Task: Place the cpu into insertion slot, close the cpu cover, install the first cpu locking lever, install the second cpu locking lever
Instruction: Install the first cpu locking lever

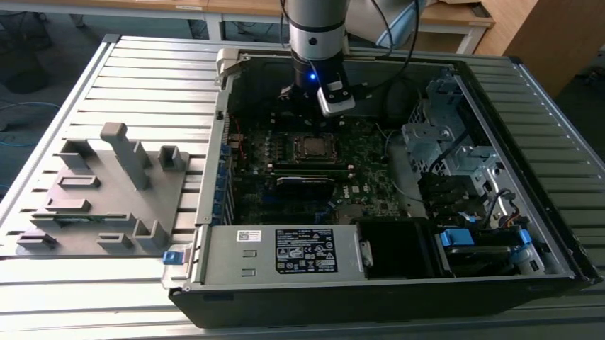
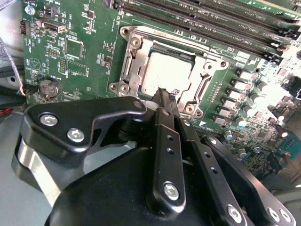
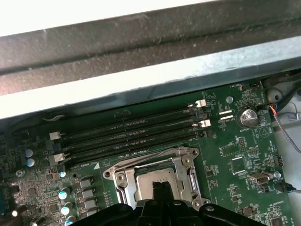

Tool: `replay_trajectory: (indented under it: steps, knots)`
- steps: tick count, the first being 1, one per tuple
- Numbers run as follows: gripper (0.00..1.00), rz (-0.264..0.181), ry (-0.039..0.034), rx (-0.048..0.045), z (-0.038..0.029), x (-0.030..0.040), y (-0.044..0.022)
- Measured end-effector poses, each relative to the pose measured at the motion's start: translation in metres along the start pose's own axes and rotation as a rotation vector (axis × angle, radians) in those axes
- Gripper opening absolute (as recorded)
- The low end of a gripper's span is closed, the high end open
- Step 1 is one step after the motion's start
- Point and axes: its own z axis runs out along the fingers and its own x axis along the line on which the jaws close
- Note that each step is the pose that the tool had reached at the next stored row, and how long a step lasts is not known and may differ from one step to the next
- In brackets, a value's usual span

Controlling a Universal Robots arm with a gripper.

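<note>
The cpu (image 2: 165, 71) lies flat in the insertion slot (image 2: 132, 70) on the green motherboard, its silvery top showing through the cut-out of the cpu cover (image 2: 207, 75), which lies down around it. My gripper (image 2: 168, 96) hangs just above the edge of the chip, its two black fingers (image 2: 162, 110) shut against each other with nothing between them. In the first wrist view the fingertips (image 3: 162, 186) sit over the cpu (image 3: 149, 177). In the exterior view the arm (image 1: 317, 42) stands upright over the cpu (image 1: 315, 146) inside the open computer case.
Long black memory slots (image 3: 127, 134) run beside the socket. The case's metal wall (image 3: 150, 70) rises close behind them. A power supply (image 1: 283, 251) and a drive cage (image 1: 454, 142) crowd the case. A grey fixture plate (image 1: 104, 198) with upright blocks lies at the exterior view's left.
</note>
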Motion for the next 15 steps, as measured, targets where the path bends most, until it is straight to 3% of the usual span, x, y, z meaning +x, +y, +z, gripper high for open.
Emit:
replay_trajectory:
  steps: [5, 9, 15]
  knots:
    - [0.1, 0.0, 0.0001, 0.0001, -0.0002, 0.0, 0.0]
    - [0.1, 0.0, 0.0105, 0.0036, -0.0002, 0.0, 0.0]
    - [0.1, 0.0, 0.0107, 0.0032, 0.0001, -0.0014, 0.0004]
